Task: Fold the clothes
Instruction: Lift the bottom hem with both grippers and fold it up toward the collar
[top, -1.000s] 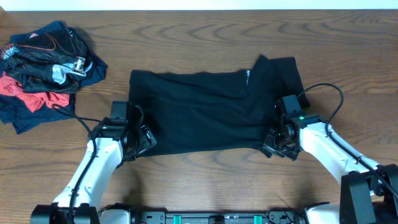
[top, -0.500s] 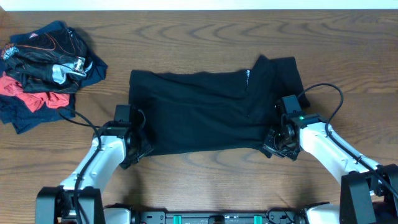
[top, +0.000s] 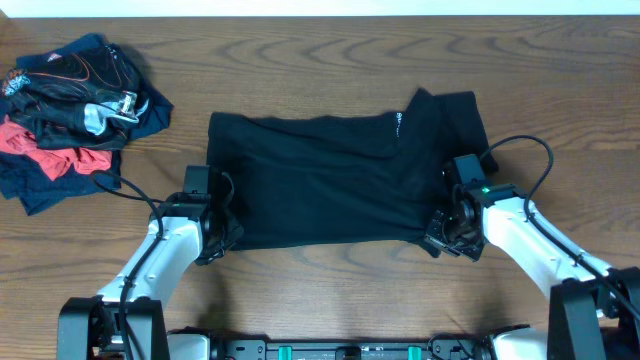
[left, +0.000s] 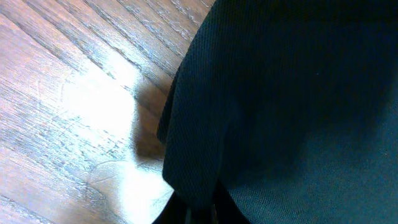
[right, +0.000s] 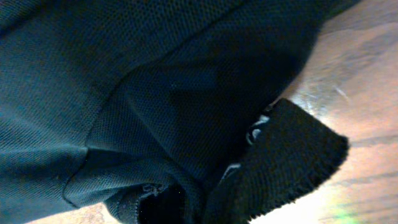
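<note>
Far left on your table (top: 300, 50), the pile (top: 70, 100) sits at the back corner. It's black, red and navy garments heaped together, well apart from everything else.

Moving in, your left gripper (top: 222, 240) is down at the near-left corner of the shirt (top: 320, 180). Its jaws are closed all the way, and the left wrist view shows the shirt's edge running down into them, so you've got that corner pinched. In that view the black weave fills the right side, with bare, brightly lit wood on the left. A cable (top: 125, 188) trails from that arm back toward the pile.

Centre table, the shirt lies flat as a broad black band running left to right. One part juts toward the far edge at its right end, and a small white logo (top: 396, 124) shows just beside that.

Over on the right, your right gripper (top: 440, 235) is at the near-right corner of the shirt. It's clamped tight too. The right wrist view shows black fabric bunched up at the fingers, a seam crossing it, and a thick flap of cloth folded over at lower right. Wood shows along the right edge and at the bottom left.
</note>
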